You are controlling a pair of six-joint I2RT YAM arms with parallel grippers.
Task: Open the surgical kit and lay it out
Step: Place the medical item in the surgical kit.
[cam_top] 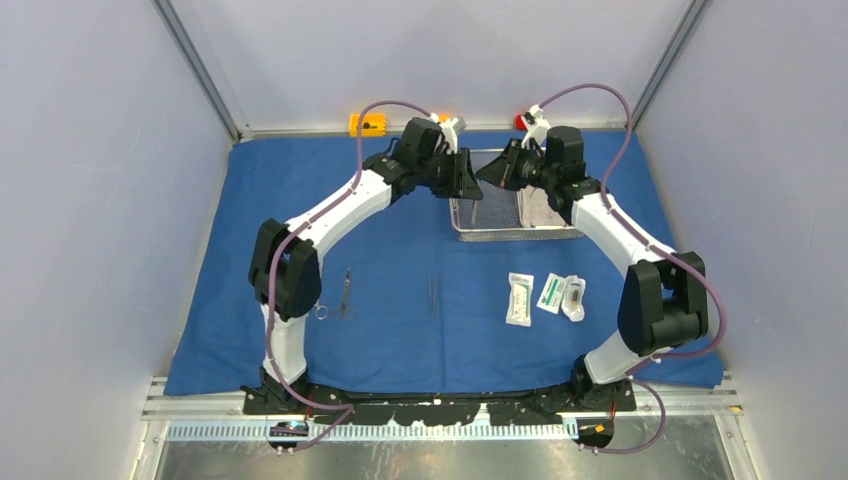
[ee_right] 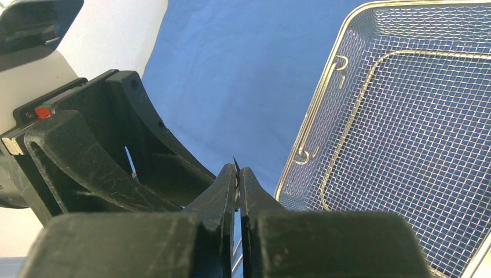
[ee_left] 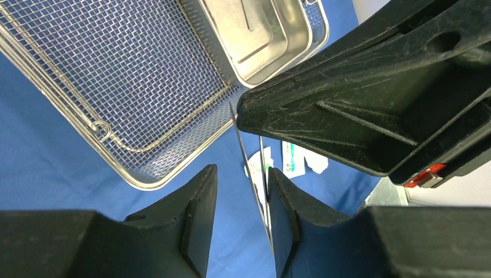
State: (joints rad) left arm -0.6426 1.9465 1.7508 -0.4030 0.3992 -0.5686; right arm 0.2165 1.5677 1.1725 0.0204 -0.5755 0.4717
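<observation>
Surgical kit's blue cloth wrap [cam_top: 220,230] lies spread over the tabletop. Both arms arch inward and meet above the near-left corner of the wire-mesh basket [cam_top: 515,236] at the far middle. The right gripper [ee_right: 238,171] has its fingers pressed together, pinching a slim metal instrument [ee_left: 251,174] that hangs down between the spread fingers [ee_left: 200,202] of the left gripper [ee_left: 242,174], close to one of them. A steel tray [ee_left: 278,40] sits in the basket's right end. Scissors [cam_top: 343,295], tweezers [cam_top: 433,297] and three white packets [cam_top: 519,298] lie nearer on the cloth
</observation>
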